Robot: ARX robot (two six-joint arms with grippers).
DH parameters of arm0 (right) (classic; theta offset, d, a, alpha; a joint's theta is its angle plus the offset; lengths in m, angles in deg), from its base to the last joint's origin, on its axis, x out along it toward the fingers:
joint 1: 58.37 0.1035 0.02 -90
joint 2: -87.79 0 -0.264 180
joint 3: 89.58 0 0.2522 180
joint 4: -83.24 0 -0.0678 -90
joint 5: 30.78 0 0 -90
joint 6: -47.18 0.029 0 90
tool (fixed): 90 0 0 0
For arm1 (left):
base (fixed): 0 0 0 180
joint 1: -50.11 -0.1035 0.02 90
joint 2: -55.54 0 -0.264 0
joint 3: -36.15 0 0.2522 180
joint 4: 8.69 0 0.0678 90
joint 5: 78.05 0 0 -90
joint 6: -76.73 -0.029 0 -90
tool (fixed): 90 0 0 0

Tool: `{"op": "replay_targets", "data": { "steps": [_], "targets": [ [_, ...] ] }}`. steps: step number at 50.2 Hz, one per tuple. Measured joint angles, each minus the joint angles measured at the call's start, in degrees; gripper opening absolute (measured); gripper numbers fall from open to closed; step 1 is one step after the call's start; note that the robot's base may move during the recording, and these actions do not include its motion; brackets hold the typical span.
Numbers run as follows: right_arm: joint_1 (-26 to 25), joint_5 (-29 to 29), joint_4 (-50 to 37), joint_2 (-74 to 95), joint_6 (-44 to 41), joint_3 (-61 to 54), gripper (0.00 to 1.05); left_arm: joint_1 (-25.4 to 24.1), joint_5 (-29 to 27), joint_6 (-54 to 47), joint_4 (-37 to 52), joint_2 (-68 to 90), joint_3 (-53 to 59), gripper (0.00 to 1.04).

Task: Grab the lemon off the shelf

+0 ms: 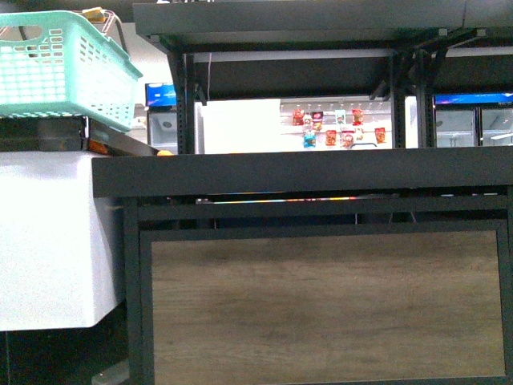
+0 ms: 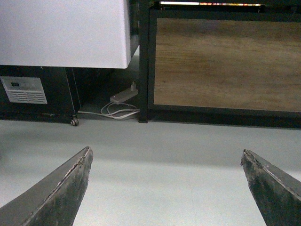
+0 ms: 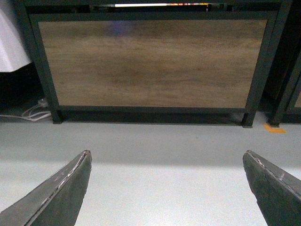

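Observation:
The shelf (image 1: 304, 172) is a black metal tiered rack with a brown wood-grain front panel, filling the front view straight ahead. Its panel also shows in the left wrist view (image 2: 225, 66) and the right wrist view (image 3: 150, 63). No lemon is in view; the tray tops are hidden by their front edges. My left gripper (image 2: 166, 157) is open and empty, low over the grey floor in front of the shelf. My right gripper (image 3: 166, 157) is open and empty, also low over the floor facing the panel. Neither arm shows in the front view.
A mint green basket (image 1: 60, 68) sits on a white cabinet (image 1: 48, 241) left of the shelf. A small orange fruit (image 1: 164, 152) shows at the tray's far left. A white power strip with cables (image 2: 121, 98) lies on the floor. Another black rack (image 3: 289, 70) stands beside the shelf.

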Motion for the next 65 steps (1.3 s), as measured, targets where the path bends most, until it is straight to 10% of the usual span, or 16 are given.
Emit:
{"op": "replay_targets", "data": {
  "steps": [65],
  "targets": [
    [0.00, 0.02, 0.00, 0.00, 0.00, 0.00, 0.97, 0.00, 0.00, 0.00, 0.00, 0.00, 0.00, 0.97]
  ]
}}
